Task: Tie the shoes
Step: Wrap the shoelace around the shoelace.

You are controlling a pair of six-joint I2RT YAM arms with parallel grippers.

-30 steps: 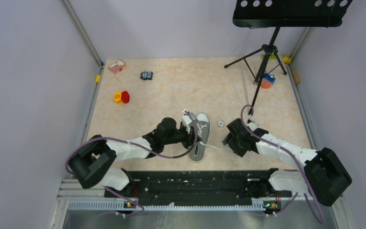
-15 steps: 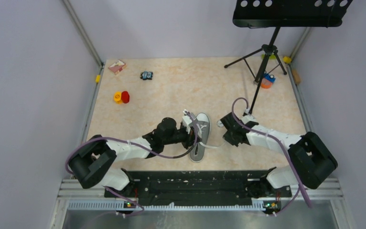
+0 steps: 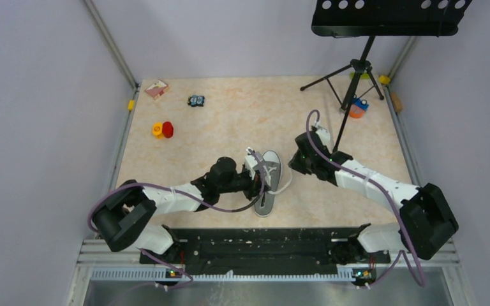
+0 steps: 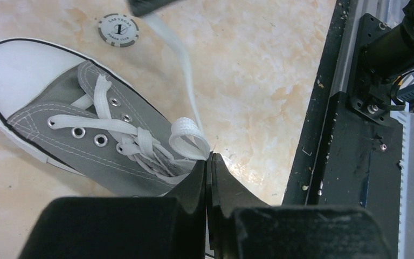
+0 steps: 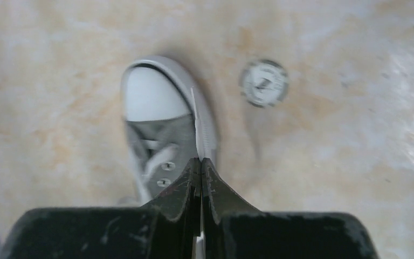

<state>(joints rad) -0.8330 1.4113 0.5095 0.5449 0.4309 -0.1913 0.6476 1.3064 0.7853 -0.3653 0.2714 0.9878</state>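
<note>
Find the shoe (image 3: 269, 185) lying sole-down near the middle of the worktop (image 3: 230, 121), toe cap pointing away from the arm bases, with a poker chip (image 4: 118, 29) just beside the toe. Note the left hand (image 4: 209, 162) clenched on a small loop (image 4: 188, 135) of white lace at the shoe's throat. Note the right hand (image 5: 200, 162) clenched on the free strand (image 5: 196, 121), above the worktop by the toe. Expect flat, limp cotton: no stiffness, sags once slack, probably slides through the eyelets under a pull. Expect a light canvas shoe, likely to skid or tip if tugged hard. Pinch the lace across its flat face, close to the crossing. Pull both ends evenly.
</note>
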